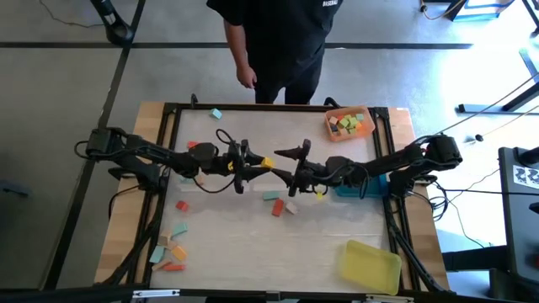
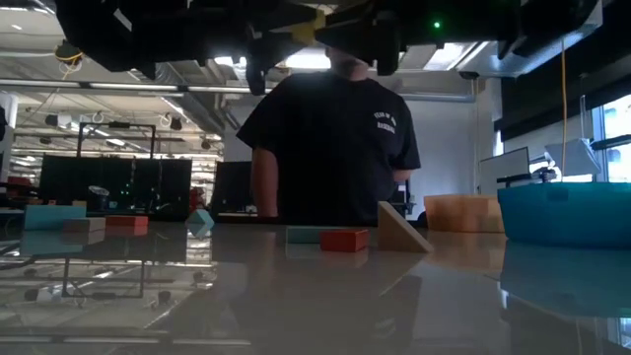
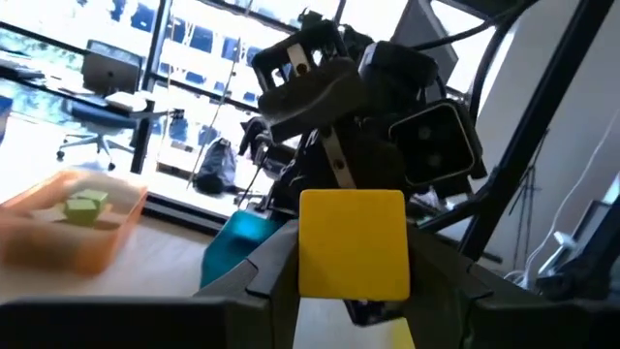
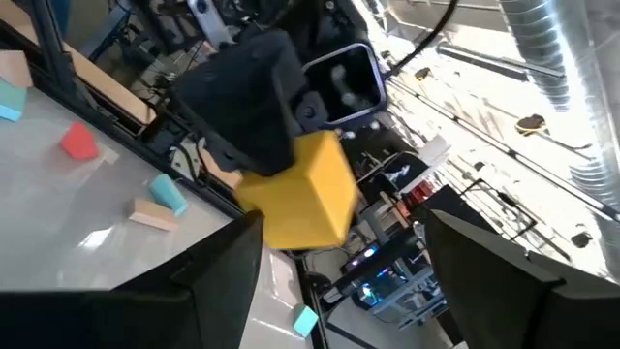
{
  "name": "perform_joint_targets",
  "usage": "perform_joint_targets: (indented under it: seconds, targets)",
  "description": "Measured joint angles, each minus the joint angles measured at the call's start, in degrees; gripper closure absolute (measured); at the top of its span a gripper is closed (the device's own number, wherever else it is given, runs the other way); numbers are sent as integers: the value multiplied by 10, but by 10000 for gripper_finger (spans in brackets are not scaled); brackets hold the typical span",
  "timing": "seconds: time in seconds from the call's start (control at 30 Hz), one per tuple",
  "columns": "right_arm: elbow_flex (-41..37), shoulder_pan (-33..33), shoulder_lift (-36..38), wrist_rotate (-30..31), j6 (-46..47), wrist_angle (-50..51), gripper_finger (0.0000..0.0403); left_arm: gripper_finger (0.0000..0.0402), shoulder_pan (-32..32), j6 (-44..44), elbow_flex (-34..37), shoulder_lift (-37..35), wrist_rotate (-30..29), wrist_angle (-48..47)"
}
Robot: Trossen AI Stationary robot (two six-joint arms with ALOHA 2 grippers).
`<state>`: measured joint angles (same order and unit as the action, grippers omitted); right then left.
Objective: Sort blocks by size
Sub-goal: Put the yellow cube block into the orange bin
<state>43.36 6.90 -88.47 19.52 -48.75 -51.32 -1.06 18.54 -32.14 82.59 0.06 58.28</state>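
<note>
Midair, left hand point(image 1: 257, 162) gripping yellow block point(image 1: 267, 162), right hand point(image 1: 282, 153) spread wide, block's underside hidden.

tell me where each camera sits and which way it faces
High view: above the table, facing straight down; both arms meet mid-table around the yellow wooden cube.
Low view: at tabletop height, facing a person; the arms hang overhead.
Left wrist view: on the left arm, facing the right arm; the left gripper holds the cube.
Right wrist view: on the right arm, facing the left arm; the right gripper is open.
Shared: both wrist views show the cube.
</note>
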Motion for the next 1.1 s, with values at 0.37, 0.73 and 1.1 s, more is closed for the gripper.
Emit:
perform_joint_targets:
  seconds: [0.37, 0.73, 1.1]
  targets:
    - [10, -2, 0, -27, -2, 16, 118, 271, 0, 2, 0, 3, 0, 23]
    - [63, -2, -58, -39, -57, -4, 118, 270, 4, 4, 0, 3, 0, 22]
    - [88, 24, -81, 41, -102, 4, 155, 270, 12, -12, 0, 3, 1, 22]
